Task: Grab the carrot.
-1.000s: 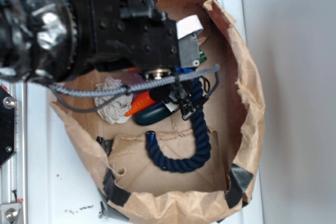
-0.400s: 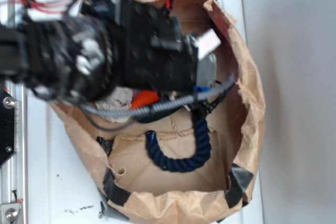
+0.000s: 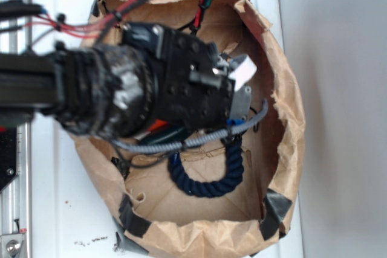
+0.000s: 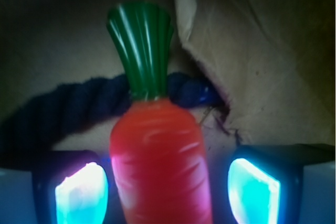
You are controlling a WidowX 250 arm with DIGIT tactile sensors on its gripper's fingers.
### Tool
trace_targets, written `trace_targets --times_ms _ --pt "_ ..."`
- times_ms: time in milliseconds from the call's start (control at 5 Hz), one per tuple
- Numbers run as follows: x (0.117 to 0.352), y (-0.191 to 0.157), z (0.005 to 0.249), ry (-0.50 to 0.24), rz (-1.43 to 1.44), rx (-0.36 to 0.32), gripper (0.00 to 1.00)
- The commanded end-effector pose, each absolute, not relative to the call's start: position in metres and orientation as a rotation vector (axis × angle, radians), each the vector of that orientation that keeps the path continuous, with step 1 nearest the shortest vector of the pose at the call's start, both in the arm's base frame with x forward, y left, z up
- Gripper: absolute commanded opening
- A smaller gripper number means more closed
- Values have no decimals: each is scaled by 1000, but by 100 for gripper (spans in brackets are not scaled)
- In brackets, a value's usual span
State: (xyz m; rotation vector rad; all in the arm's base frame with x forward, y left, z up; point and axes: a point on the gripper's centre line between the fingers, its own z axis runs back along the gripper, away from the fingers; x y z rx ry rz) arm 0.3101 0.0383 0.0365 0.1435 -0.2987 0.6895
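In the wrist view the carrot [image 4: 160, 156], glossy orange with a dark green stem [image 4: 142, 45], lies lengthwise between my gripper [image 4: 167, 192] fingers. The two glowing pads [image 4: 81, 192] stand on either side of it, with a narrow dark gap on the left and a wider one on the right. My gripper is open around the carrot. In the exterior view the black arm [image 3: 181, 89] covers nearly all of it. Only a sliver of the orange carrot [image 3: 158, 125] shows under the wrist.
Everything sits inside a crumpled brown paper bag [image 3: 290, 107] with raised walls. A dark blue rope [image 3: 208, 179] curls on the bag floor just in front of the arm, and the rope [image 4: 63, 108] also runs behind the carrot's stem. A grey cable [image 3: 199, 140] hangs under the wrist.
The arm has moved down into the bag and toward the front. It now covers the white cloth, part of the dark green toy and most of the carrot.
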Motion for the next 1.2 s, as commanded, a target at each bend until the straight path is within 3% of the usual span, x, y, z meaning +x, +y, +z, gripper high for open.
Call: trace_targets --times_ms 0,200,600,1000 --pt "305 39 36 -326 640 134 100" --pt "305 40 36 -317 655 131 0" --pt "308 42 45 -366 647 160 0" --pt "288 54 116 -331 560 29 0"
